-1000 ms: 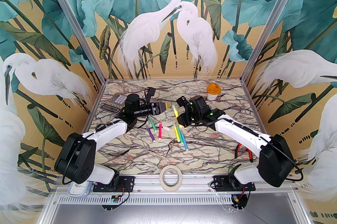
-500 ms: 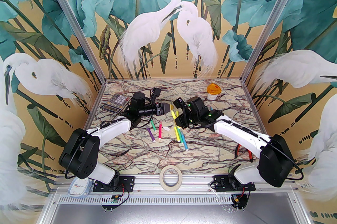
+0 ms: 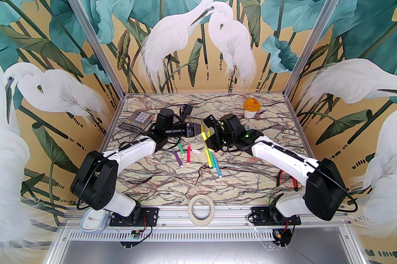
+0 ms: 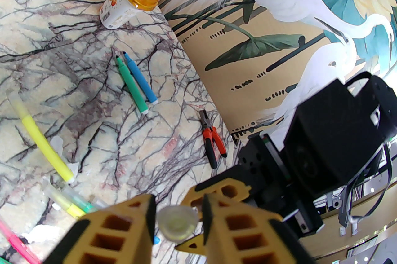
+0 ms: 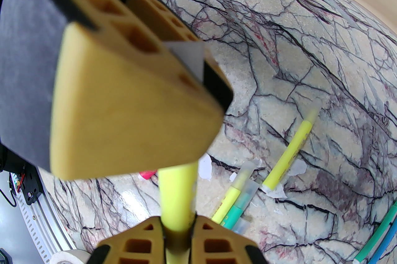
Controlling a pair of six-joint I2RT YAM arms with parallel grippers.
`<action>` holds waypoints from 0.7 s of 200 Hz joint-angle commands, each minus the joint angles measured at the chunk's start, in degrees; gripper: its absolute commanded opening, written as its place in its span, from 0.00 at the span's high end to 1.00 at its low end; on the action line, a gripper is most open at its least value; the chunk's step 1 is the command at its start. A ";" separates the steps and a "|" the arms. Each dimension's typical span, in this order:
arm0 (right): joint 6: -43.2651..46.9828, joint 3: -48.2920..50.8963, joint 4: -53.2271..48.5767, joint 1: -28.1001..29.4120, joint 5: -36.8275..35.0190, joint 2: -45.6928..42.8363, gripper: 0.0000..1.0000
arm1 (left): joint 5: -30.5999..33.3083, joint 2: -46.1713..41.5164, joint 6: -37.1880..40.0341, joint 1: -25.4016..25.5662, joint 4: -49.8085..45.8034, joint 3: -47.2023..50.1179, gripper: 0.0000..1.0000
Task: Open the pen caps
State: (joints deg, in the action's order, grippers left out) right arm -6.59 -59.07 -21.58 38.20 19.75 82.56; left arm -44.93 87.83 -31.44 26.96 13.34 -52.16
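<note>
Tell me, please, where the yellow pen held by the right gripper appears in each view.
Top external: yellow pen at mid-table, beside the left gripper.
Left wrist: bottom centre, its capped end facing the camera.
Right wrist: bottom centre, rising from the right gripper.
Shared landmark: the marble table.

You are looking into a robot lab test cell. A left arm (image 3: 130, 151) and a right arm (image 3: 279, 157) are bolted to an aluminium rail (image 3: 223, 213) at the near edge. Bare aluminium posts (image 3: 83, 21) frame printed heron-and-lotus backdrop panels (image 3: 186, 33) at left, far and right around a marble-patterned surface (image 3: 173, 182). A small exposed circuit board (image 3: 134, 235) hangs below the rail.
</note>
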 commanded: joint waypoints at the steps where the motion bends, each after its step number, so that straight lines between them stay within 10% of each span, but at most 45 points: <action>1: 0.87 -1.12 1.28 0.32 -0.06 -0.73 1.00 | -0.05 0.38 1.59 0.37 -2.02 -1.85 0.72; 53: 0.86 -0.39 1.76 0.33 -0.24 -0.51 1.00 | 0.28 0.51 1.52 0.37 -2.45 -2.41 0.83; 94: 0.46 0.52 4.01 0.37 -0.78 -0.69 0.70 | -0.50 0.61 1.04 0.47 -2.45 -2.83 0.91; 140: -0.24 0.01 6.29 0.36 -0.37 1.01 0.65 | -1.90 0.18 0.61 0.64 -2.44 -3.04 0.94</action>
State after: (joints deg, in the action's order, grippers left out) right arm -6.17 -58.96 -17.87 38.20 19.35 82.61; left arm -44.99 87.85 -30.41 27.07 11.33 -53.76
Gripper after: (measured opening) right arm 0.350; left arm 0.183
